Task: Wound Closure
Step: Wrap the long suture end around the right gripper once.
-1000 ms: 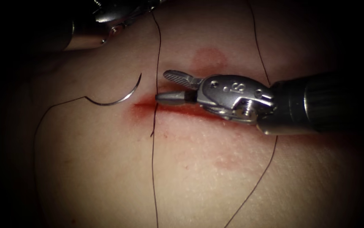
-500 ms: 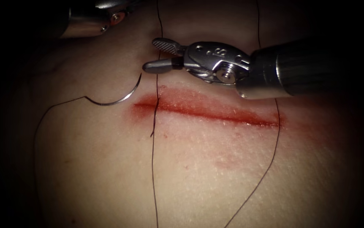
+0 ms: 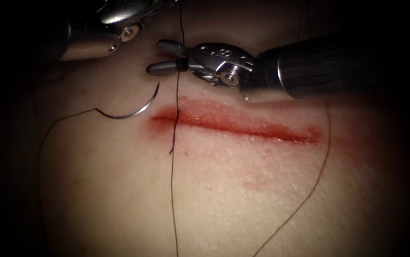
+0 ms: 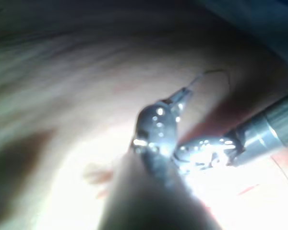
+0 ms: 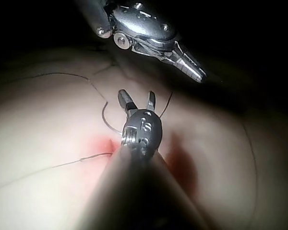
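- Needle [image 3: 131, 110] lying free on the tissue [image 3: 224, 190], just left of the cut [image 3: 236, 124], held by neither tool.
- Thread [image 3: 173, 157] crossing the cut's left end.
- Right tool [image 3: 164, 56] above the cut, jaws apart around the thread.
- Left tool [image 5: 194, 72]: jaws closed, apparently gripping thread.

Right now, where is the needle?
In the endoscope view the needle lies free on the tissue, just left of the cut's left end, below the left claw; neither claw holds it.
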Available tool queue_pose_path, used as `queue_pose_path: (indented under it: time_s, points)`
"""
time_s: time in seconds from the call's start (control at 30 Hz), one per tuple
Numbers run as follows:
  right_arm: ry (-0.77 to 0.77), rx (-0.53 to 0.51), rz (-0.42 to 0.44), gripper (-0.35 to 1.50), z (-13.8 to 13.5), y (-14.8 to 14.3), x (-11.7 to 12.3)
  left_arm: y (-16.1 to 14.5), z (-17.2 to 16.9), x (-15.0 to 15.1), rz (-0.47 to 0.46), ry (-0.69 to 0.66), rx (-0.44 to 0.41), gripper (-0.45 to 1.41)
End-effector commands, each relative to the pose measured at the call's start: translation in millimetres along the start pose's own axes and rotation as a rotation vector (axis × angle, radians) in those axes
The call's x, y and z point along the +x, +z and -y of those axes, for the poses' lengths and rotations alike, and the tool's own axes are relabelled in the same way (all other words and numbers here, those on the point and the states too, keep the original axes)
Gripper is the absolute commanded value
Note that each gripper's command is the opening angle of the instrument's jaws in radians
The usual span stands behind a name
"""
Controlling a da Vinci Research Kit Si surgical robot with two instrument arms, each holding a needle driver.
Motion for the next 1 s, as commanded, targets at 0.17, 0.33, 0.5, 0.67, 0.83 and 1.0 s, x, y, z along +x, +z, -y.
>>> queue_pose_path:
  time_s: [0.17, 0.33, 0.5, 0.67, 0.83, 1.0]
  points:
    - [-0.006, -0.02, 0.002, 0.83, -2.0, 1.5, -1.7, -0.5, -2.6, -0.6, -0.058, -0.035, -0.022, -0.35]
    - [-0.005, -0.044, -0.011, 0.82, -3.6, 2.3, -1.9, -1.9, -5.5, -1.9, -0.114, -0.089, -0.057, -0.35]
    - [-0.005, -0.082, -0.028, 0.82, -4.9, 2.7, -2.1, -2.5, -8.2, -4.2, -0.146, -0.144, -0.1, -0.35]
    - [-0.006, -0.09, -0.032, 0.82, -5.1, 2.4, -2.3, -4.0, -11.2, -7.3, -0.146, -0.194, -0.156, -0.35]
    - [-0.007, -0.092, -0.043, 0.82, -5.0, 2.3, -2.4, -5.4, -12.9, -9.8, -0.147, -0.229, -0.186, -0.35]
    - [-0.008, -0.089, -0.047, 0.82, -4.7, 2.0, -2.4, -6.9, -12.7, -11.3, -0.144, -0.247, -0.183, -0.35]
